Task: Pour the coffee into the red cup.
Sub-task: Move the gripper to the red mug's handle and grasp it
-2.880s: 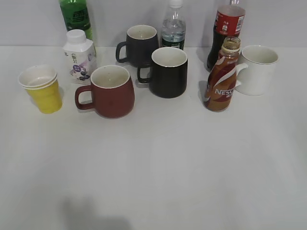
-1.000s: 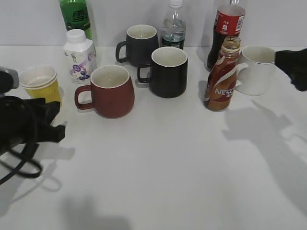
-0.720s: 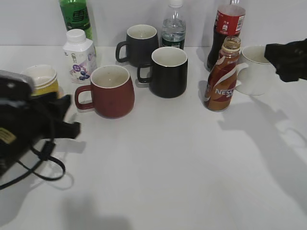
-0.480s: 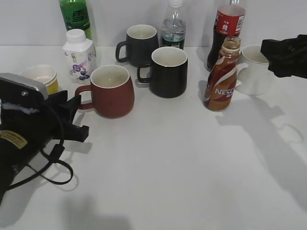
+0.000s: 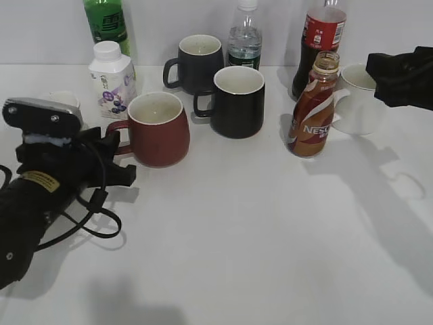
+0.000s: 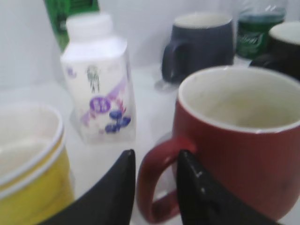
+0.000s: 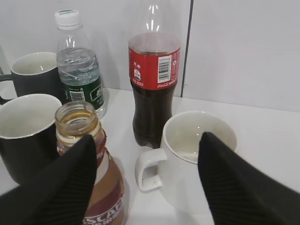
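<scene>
the left gripper has its fingers apart, straddling the handle of the red cup, whose body sits at their 2 o'clock. the right gripper is spread wide, the coffee at 9 o'clock beside its left finger.

A plain white table fills the scene, meeting a pale grey wall toward 12 o'clock. Soft shadows lie at 3 and 7 o'clock.

White mug, cola bottle, seemingly touching
</scene>
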